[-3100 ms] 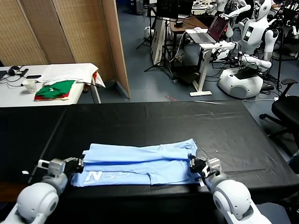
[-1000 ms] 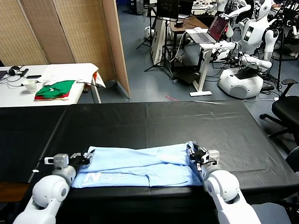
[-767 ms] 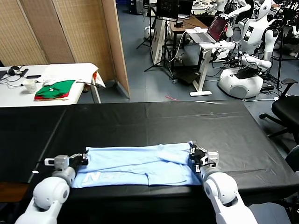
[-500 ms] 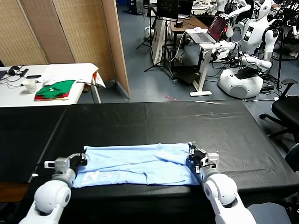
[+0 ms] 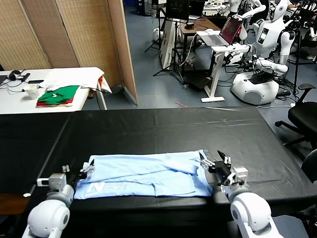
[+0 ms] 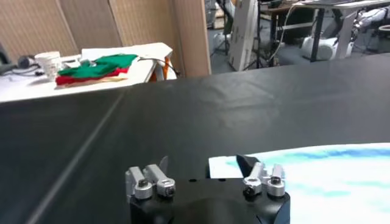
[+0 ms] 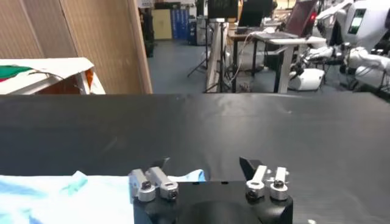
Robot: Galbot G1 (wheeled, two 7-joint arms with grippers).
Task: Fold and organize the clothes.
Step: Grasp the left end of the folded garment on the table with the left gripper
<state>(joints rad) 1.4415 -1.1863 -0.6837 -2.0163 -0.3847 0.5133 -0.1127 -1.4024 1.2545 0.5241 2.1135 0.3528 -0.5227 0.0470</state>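
Both grippers — left gripper (image 5: 78, 173), right gripper (image 5: 215, 161) — sit fingers wide at the ends of the T-shirt (image 5: 143, 174), folded lengthwise on the near counter (image 5: 163, 126) — next you likely re-grasp an end to fold across.

White rounded forearms (image 5: 48, 216), black wrist blocks, silver screw-fastened jaws.

A black table (image 5: 163, 126) carried one light-blue T-shirt (image 5: 148, 174), which lay folded flat near its front edge, lettering facing up.
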